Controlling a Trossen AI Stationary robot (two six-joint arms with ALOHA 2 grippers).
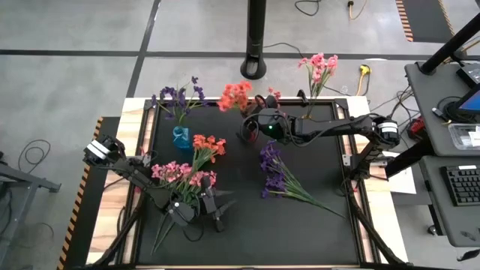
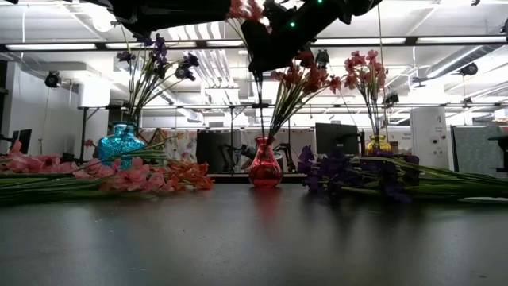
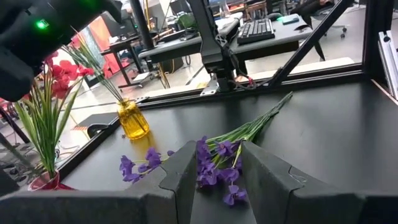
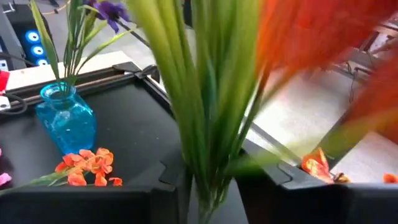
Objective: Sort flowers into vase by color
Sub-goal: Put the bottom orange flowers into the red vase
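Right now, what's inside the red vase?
The red vase holds coral-red flowers on green stems. The right gripper hangs over it, hiding the mouth from above. Any water cannot be seen.

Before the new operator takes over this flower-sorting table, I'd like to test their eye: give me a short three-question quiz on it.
1. True or false: the blue vase holds purple flowers.
2. The right gripper is above which vase? A) yellow B) red C) blue
3. Fill in: the loose purple sprigs lie on the mat toward the ______ arm's side.

Key
1. True
2. B, the red vase, with coral-red flowers in it
3. right
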